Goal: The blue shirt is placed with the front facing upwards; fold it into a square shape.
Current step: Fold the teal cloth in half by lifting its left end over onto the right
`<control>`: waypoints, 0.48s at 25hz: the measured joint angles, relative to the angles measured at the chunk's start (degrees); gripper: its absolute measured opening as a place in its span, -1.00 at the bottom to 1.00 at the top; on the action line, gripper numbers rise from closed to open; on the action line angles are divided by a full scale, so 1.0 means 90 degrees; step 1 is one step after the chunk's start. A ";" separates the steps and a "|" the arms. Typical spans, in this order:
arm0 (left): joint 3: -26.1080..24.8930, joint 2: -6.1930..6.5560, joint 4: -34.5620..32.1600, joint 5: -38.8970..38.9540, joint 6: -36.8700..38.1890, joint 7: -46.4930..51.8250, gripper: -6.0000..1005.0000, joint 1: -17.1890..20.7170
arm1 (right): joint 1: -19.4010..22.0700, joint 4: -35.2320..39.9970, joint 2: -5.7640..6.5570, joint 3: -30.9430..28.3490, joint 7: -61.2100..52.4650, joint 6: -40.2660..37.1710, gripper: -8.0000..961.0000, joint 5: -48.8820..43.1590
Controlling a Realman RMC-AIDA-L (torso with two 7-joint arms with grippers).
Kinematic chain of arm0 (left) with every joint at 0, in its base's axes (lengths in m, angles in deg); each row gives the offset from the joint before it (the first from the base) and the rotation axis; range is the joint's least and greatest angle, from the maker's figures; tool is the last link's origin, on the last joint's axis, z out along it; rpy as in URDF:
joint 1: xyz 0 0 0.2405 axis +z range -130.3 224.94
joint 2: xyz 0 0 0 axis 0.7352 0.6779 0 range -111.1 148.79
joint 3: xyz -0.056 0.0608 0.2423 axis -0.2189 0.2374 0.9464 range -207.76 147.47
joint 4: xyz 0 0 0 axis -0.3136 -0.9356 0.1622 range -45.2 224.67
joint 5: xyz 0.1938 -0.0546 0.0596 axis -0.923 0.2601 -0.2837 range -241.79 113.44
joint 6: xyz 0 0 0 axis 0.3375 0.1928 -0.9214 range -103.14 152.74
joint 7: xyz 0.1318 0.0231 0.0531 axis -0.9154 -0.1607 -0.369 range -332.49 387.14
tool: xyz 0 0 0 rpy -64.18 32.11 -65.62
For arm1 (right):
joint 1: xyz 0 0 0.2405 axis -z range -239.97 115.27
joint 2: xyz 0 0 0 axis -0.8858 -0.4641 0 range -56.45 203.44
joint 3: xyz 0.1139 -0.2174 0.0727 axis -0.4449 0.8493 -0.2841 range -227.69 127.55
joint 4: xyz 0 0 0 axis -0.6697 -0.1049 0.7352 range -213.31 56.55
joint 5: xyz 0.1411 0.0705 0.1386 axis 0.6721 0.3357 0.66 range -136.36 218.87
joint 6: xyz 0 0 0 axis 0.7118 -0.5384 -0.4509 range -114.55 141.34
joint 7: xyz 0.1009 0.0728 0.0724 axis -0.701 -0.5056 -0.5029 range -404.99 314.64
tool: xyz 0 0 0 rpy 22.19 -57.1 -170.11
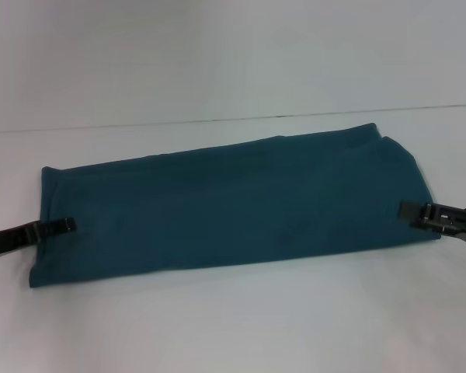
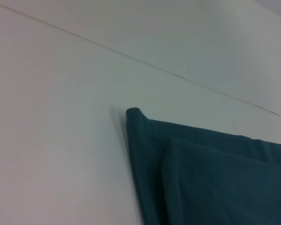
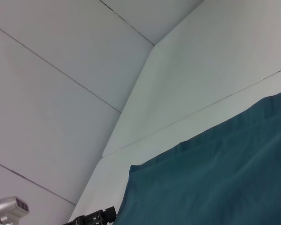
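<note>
**Shirt folded to a long band, both claws at the ends — next fold is where it can slip**

Nearest the head camera: the front long edge of the blue shirt [image 1: 217,210], lying flat on the white table [image 1: 233,326]. The shirt is already a long band running left to right, slightly skewed, with no print or collar showing.

Left gripper [image 1: 62,225] sits at the left short end, fingertips on the cloth. Right gripper [image 1: 412,211] sits at the right short end. The left is not pinched on the fabric; on the right the fingers lie too flat to confirm a pinch either way; cannot tell for sure.

Risks, my read:
- The band is several layers thick. The left wrist view shows stacked edges at the corner [image 2: 133,112]. A pinch that catches only the top layer will peel the stack apart on lift.
- Uneven lift between the arms would make the skew worse, so no square.
- The right end looks rounded and loosely overlapped; that flap could fall open when carried over.
- Bringing one end across puts the two arms close together, so there is a collision risk.

Surroundings: a table seam [image 1: 233,118] behind the shirt and white wall panels [image 3: 61,70] beyond. A small grey device [image 3: 9,208] sits off the table in the right wrist view. Nothing is in the fold path.
</note>
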 joint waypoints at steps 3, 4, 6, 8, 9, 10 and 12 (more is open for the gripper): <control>-0.0001 -0.0012 0.0011 0.0000 0.0017 -0.0001 0.74 -0.0004 | 0.0000 -0.0003 0.0000 -0.0008 -0.0001 0.0000 0.87 0.0000; 0.0005 -0.0020 0.0021 0.0001 0.0023 -0.0001 0.74 -0.0013 | 0.0000 -0.0003 0.0000 -0.0013 0.0000 0.0000 0.87 0.0001; 0.0056 -0.0029 0.0061 0.0005 0.0023 -0.0001 0.74 -0.0042 | 0.0000 -0.0004 0.0000 -0.0020 0.0001 0.0000 0.87 0.0001; 0.0121 -0.0021 0.0137 0.0009 0.0022 -0.0001 0.74 -0.0094 | 0.0000 -0.0005 0.0000 -0.0027 0.0002 -0.0002 0.87 0.0001; 0.0141 -0.0014 0.0187 0.0011 0.0022 0.0002 0.74 -0.0125 | 0.0000 -0.0004 0.0000 -0.0029 0.0002 -0.0007 0.87 0.0001; 0.0156 -0.0003 0.0255 0.0012 0.0021 0.0009 0.74 -0.0171 | 0.0000 -0.0004 0.0000 -0.0030 0.0003 -0.0015 0.87 0.0001; 0.0159 0.0013 0.0358 0.0013 0.0027 0.0040 0.74 -0.0253 | 0.0004 -0.0004 0.0000 -0.0034 0.0004 -0.0024 0.87 0.0001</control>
